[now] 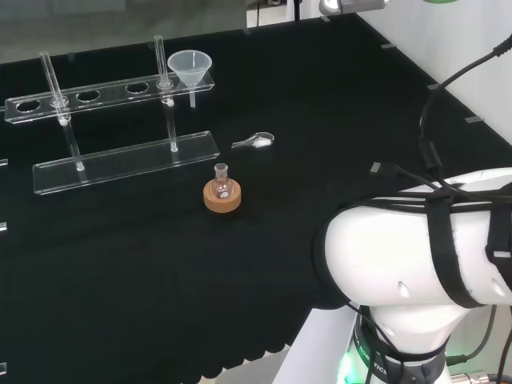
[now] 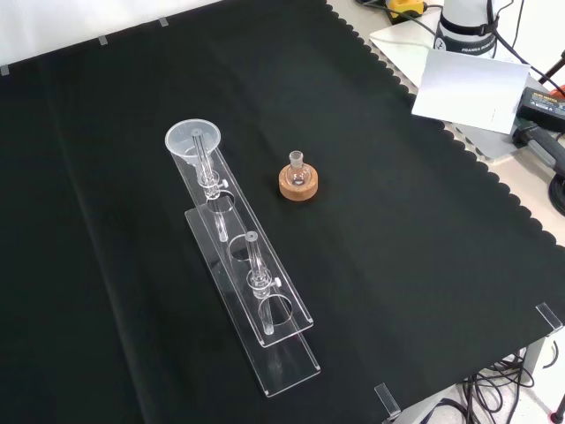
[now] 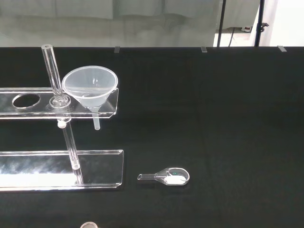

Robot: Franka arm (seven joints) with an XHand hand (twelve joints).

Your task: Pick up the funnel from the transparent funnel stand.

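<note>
One funnel [image 1: 190, 66] to lift, and it sits in the end hole of the clear stand [image 1: 104, 164], at the stand's end nearest the cloth's far edge in the front view, spout hanging through the upper shelf. My hand's state: cannot tell from here. Small flask [image 2: 297, 166] on a cork ring [image 2: 297, 184] stands apart from the stand, toward the middle of the cloth; a clear empty scoop [image 3: 166, 176] lies on the cloth just beyond the stand's base plate corner. Risks as I judge them: an upright rod [image 3: 53, 75] stands right beside the funnel, so fingers closing round the rim could catch it and drag or tip the whole light stand. Lifting at a slant could jam the spout in its hole and carry the shelf up with it. A low approach might sweep the scoop away.
</note>
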